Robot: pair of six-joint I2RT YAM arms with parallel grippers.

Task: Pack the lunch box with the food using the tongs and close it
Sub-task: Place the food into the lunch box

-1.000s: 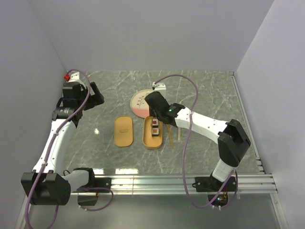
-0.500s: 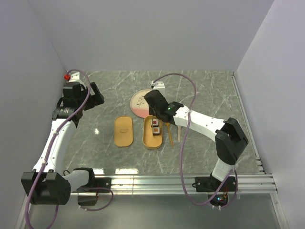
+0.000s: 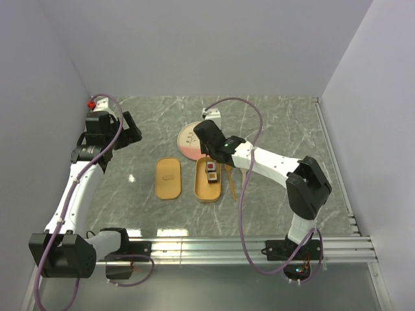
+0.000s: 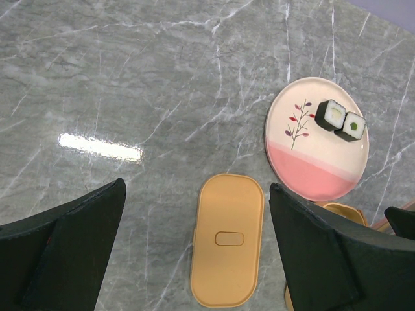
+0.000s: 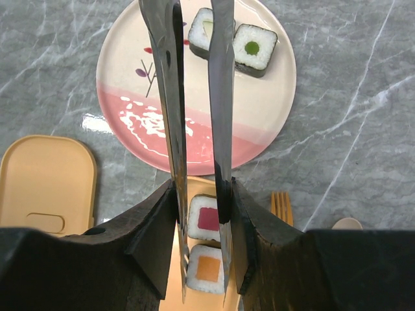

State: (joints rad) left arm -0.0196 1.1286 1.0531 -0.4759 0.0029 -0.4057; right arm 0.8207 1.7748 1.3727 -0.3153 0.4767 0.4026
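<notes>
The lunch box lies open at mid-table and holds two rolls of the food, one red-centred and one orange-centred. Its flat lid lies to its left. My right gripper hangs over the box's far end, shut on the tongs. The tongs' serrated tips flank the orange-centred roll; I cannot tell if they touch it. Two green-centred rolls remain on the pink-and-cream plate beyond the box. My left gripper is open, raised behind and to the left of the lid, holding nothing.
An orange fork and a beige spoon lie just right of the box. A red knob sits in the back left corner. Grey walls close the table on three sides, with a metal rail along the right edge.
My right gripper has shifted slightly away from the near edge, toward the plate, carrying the tongs. The left arm has not moved.
</notes>
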